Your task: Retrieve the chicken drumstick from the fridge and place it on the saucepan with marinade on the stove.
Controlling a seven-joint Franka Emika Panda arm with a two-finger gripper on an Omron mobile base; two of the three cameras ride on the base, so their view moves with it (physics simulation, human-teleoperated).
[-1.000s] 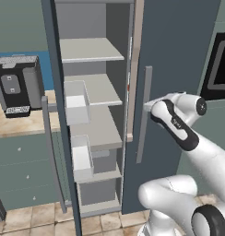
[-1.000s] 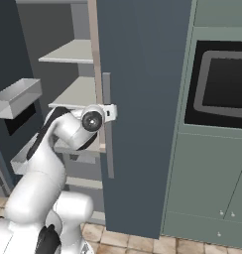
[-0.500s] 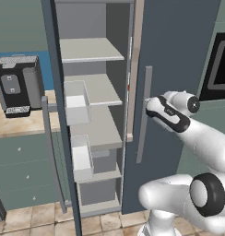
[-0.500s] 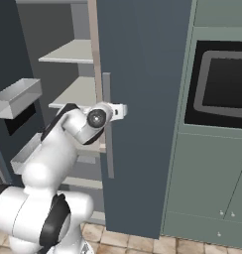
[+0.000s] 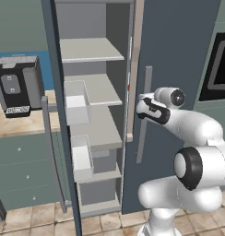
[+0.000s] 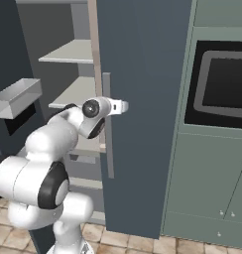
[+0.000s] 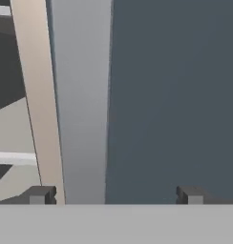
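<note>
Right now jaws (image 7: 113,195) spread wide, nothing pinched, sitting up against the fridge (image 5: 179,55) right door; grey bar handle (image 7: 82,105) runs between the two dark fingertips (image 7: 39,194) in the hand view, nearer the left one. From the base views the hand is level with the upper part of that handle (image 5: 143,115), pointing at the door face. Right door is shut. Left door (image 5: 56,115) is swung open toward the camera, clear door bins (image 5: 76,102) on its inner side, own long bar handle on the near edge. Behind it, pale grey shelves (image 5: 89,50) stacked top to bottom. Can't spot the drumstick on any visible shelf. Far left: wood-topped counter (image 5: 13,124) with a black coffee machine (image 5: 18,85). Far right: pale green cabinets (image 6: 212,178) with a built-in dark oven (image 6: 219,84)
</note>
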